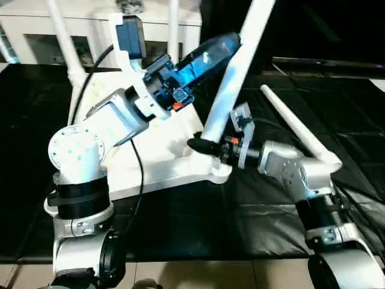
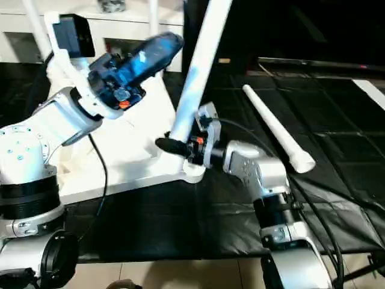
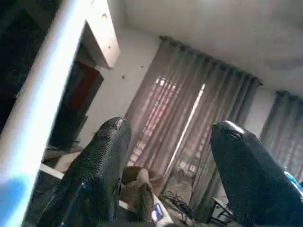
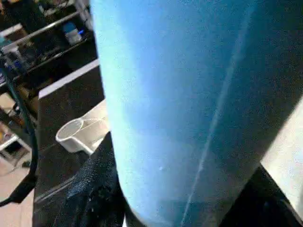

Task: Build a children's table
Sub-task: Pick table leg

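The children's table top [image 1: 162, 150] lies upside down on the black mat. One white leg [image 1: 234, 66] rises at a slant from its near right corner socket [image 1: 219, 174]. My right gripper [image 1: 201, 144] is shut on this leg just above the socket, and the leg [image 4: 189, 94] sits between its fingers. Raised beside the upper part of the leg, my left gripper [image 1: 210, 54] does not touch it. It [image 3: 173, 127] is open with nothing between its fingers [image 3: 99, 175], and the leg [image 3: 33, 104] passes to one side. Two more legs [image 1: 63, 30] [image 1: 174, 24] stand upright at the far corners.
A loose white leg [image 1: 295, 129] lies on the black mat [image 1: 198, 223] to the right of my right arm. A white cabinet [image 1: 36, 24] stands behind the table top. Light floor tiles [image 1: 198, 274] show along the mat's near edge.
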### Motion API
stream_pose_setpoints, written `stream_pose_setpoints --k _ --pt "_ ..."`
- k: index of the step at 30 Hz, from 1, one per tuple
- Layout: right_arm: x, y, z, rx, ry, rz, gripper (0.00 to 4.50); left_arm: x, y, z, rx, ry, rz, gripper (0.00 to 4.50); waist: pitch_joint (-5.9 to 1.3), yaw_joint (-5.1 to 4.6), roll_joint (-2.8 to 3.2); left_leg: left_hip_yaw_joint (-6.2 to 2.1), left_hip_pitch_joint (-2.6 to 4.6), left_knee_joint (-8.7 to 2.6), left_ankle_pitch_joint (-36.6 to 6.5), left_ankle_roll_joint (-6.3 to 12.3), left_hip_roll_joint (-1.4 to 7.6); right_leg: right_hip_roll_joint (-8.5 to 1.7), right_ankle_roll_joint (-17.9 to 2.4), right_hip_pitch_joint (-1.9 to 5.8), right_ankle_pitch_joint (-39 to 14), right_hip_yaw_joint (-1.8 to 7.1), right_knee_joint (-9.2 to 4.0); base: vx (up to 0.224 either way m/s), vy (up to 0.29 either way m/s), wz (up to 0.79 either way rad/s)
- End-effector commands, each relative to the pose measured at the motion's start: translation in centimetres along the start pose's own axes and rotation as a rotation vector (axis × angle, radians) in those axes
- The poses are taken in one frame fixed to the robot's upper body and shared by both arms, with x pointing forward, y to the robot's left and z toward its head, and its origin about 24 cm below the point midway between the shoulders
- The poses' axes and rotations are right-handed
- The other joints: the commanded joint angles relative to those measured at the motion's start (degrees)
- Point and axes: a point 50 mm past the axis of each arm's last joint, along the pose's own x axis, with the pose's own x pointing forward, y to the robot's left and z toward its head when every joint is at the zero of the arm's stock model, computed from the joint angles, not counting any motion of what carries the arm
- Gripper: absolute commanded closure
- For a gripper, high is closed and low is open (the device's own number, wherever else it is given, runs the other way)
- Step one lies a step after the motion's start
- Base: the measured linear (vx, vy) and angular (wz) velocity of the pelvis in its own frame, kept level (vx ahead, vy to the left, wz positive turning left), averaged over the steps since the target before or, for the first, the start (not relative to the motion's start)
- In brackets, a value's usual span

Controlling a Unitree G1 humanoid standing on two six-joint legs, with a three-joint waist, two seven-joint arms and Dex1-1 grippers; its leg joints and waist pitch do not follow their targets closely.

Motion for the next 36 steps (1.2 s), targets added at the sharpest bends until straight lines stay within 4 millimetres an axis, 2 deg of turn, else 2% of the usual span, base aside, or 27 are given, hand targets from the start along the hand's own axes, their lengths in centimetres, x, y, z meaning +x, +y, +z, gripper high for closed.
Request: stream_pose_setpoints --k 1,2,3,4,5,6,9,10,12,16,17,18,19,20,22,23,24,25,27,31,35,36 --pt "-0.4 -0.2 1.1 -0.028 -0.066 -0.030 2.59 -0.2 0.7 -0.4 0.068 0.054 0.079 1.43 -4.44 -0.19 0.42 -1.40 0.69 -3.99 -9.1 -0.88 3.32 -4.98 -4.5 3.56 -18.6 3.84 -4.47 0.000 0.000 0.00" --pt "-0.6 -0.4 1.3 -0.033 -0.080 -0.054 2.59 -0.5 1.3 -0.6 0.126 0.100 0.136 1.43 -4.41 -0.31 0.29 -1.48 0.82 -4.11 -9.0 -0.80 3.35 -4.92 -2.5 3.47 -20.5 3.83 -4.81 0.000 0.000 0.00" --pt "-0.6 -0.4 1.3 -0.033 -0.080 -0.054 2.59 -0.5 1.3 -0.6 0.126 0.100 0.136 1.43 -4.43 -0.32 0.44 -1.46 0.89 -4.11 -9.1 -0.95 3.37 -4.89 -2.1 3.44 -20.7 3.88 -4.62 0.000 0.000 0.00" --pt "-0.8 -0.6 1.5 -0.041 -0.096 -0.084 2.59 -0.9 2.0 -1.0 0.188 0.161 0.200 1.43 -4.45 -0.28 0.56 -1.52 0.92 -4.15 -8.6 -1.07 3.42 -4.92 -2.0 3.38 -20.3 3.87 -4.64 0.000 0.000 0.00" --pt "-1.4 -1.0 1.7 -0.055 -0.112 -0.125 2.59 -1.9 3.1 -1.7 0.279 0.266 0.279 1.43 -4.45 -0.29 0.68 -1.75 0.95 -4.36 -8.8 -0.95 3.48 -4.74 -1.0 3.22 -20.4 3.88 -4.71 0.000 0.000 0.00" --pt "-1.6 -1.2 1.8 -0.065 -0.117 -0.142 2.59 -2.4 3.5 -2.0 0.301 0.302 0.303 1.43 -4.50 -0.61 0.73 -1.52 1.02 -4.25 -8.8 -1.29 3.36 -4.65 -0.8 3.21 -19.5 3.95 -4.37 0.000 0.000 0.00" --pt "-2.2 -1.4 1.9 -0.079 -0.140 -0.184 2.59 -3.6 4.3 -2.6 0.335 0.377 0.358 1.43 -4.73 -0.59 0.93 -1.47 0.97 -4.10 -7.3 -1.63 3.46 -4.73 -2.7 3.23 -15.9 3.99 -3.88 0.000 0.000 0.00" --pt "-2.3 -1.5 1.9 -0.088 -0.145 -0.198 2.59 -3.9 4.5 -2.7 0.342 0.394 0.371 1.43 -4.80 -0.64 1.34 -1.43 1.00 -4.05 -7.4 -1.79 3.46 -4.63 -3.8 3.16 -14.1 3.99 -3.77 0.000 0.000 0.00" --pt "-3.0 -1.8 2.0 -0.144 -0.188 -0.270 2.59 -5.3 5.6 -3.3 0.390 0.479 0.443 1.43 -4.79 -0.57 1.28 -1.40 0.90 -4.07 -7.4 -1.87 3.40 -4.69 -4.9 3.26 -12.5 3.99 -3.47 0.000 0.000 0.00" --pt "-3.6 -1.9 1.7 -0.183 -0.239 -0.329 2.59 -6.8 6.8 -4.0 0.438 0.554 0.514 1.43 -4.67 -0.68 1.33 -1.31 0.97 -4.12 -9.1 -2.01 3.28 -4.93 -4.9 3.41 -14.9 4.03 -3.92 0.000 0.000 0.00" --pt "-3.7 -2.0 1.6 -0.191 -0.246 -0.340 2.59 -7.1 7.0 -4.2 0.449 0.571 0.524 1.43 -4.59 -0.83 1.54 -1.37 0.97 -4.23 -9.9 -2.03 3.31 -4.89 -4.9 3.34 -15.8 3.96 -4.15 0.000 0.000 0.00" --pt "-3.9 -2.0 1.5 -0.204 -0.254 -0.353 2.59 -7.4 7.2 -4.5 0.467 0.596 0.532 1.43 -4.59 -0.88 1.52 -1.43 0.95 -4.21 -10.2 -2.06 3.27 -4.94 -4.8 3.37 -16.2 3.92 -4.19 0.000 0.000 0.00" --pt "-4.1 -2.0 1.0 -0.219 -0.249 -0.367 2.59 -8.2 7.6 -5.2 0.496 0.653 0.534 1.43 -4.54 -1.19 1.77 -1.52 0.96 -4.31 -11.1 -2.04 3.29 -4.99 -4.5 3.37 -17.1 3.94 -4.20 0.000 0.000 0.00" --pt "-4.3 -2.0 0.5 -0.218 -0.226 -0.365 2.59 -8.7 7.6 -5.8 0.498 0.686 0.516 1.43 -4.52 -1.33 1.77 -1.59 0.92 -4.38 -11.1 -1.88 3.30 -4.91 -4.4 3.43 -17.0 3.91 -4.36 0.000 0.000 0.00" --pt "-4.6 -2.1 0.0 -0.215 -0.204 -0.365 2.59 -9.0 7.5 -6.4 0.492 0.718 0.486 1.43 -4.73 -1.56 1.61 -1.58 0.83 -4.28 -10.3 -1.54 3.30 -4.92 -5.3 3.58 -15.1 3.97 -4.00 0.000 0.000 0.00" --pt "-4.9 -2.3 -0.2 -0.205 -0.187 -0.366 2.59 -9.2 7.3 -6.9 0.466 0.750 0.454 1.43 -4.65 -1.68 1.74 -1.52 0.81 -4.29 -10.4 -1.32 3.39 -4.93 -6.0 3.51 -14.7 4.02 -3.95 0.000 0.000 0.00" --pt "-5.0 -2.3 -0.3 -0.202 -0.179 -0.364 2.59 -9.3 7.3 -7.2 0.452 0.768 0.446 1.43 -4.69 -1.69 1.35 -1.46 0.96 -4.28 -10.5 -1.25 3.44 -4.94 -6.4 3.48 -14.6 4.02 -3.94 0.000 0.000 0.00" --pt "-5.0 -2.3 -0.4 -0.201 -0.171 -0.362 2.59 -9.4 7.3 -7.4 0.439 0.788 0.440 1.43 -4.56 -1.74 1.36 -1.36 0.89 -4.24 -10.8 -1.01 3.38 -4.99 -7.2 3.45 -15.1 4.04 -3.92 0.000 0.000 0.00" --pt "-5.1 -2.3 -0.5 -0.202 -0.153 -0.352 2.59 -9.8 7.4 -8.2 0.418 0.851 0.427 1.43 -4.37 -1.76 1.45 -1.37 0.89 -4.27 -11.5 -0.87 3.33 -5.05 -7.2 3.47 -16.7 4.04 -4.11 0.000 0.000 0.00" --pt "-5.0 -2.2 -0.7 -0.216 -0.136 -0.336 2.59 -10.3 7.5 -9.4 0.393 0.924 0.399 1.43 -4.33 -1.86 1.43 -1.46 0.93 -4.30 -11.7 -0.75 3.35 -5.10 -5.9 3.42 -19.6 4.00 -4.52 0.000 0.000 0.00" --pt "-4.9 -2.2 -1.0 -0.235 -0.108 -0.346 2.59 -10.3 8.1 -10.1 0.377 0.961 0.445 1.43 -4.42 -1.92 1.46 -1.43 0.93 -4.21 -11.2 -0.68 3.35 -5.06 -6.4 3.37 -18.6 3.97 -4.41 0.000 0.000 0.00" --pt "-4.7 -2.1 -1.2 -0.239 -0.100 -0.343 2.59 -10.5 8.5 -10.3 0.383 0.982 0.481 1.60 -4.44 -2.01 1.43 -1.40 0.91 -4.17 -11.1 -0.74 3.33 -4.96 -6.5 3.36 -18.2 3.96 -4.29 0.000 0.000 0.00"
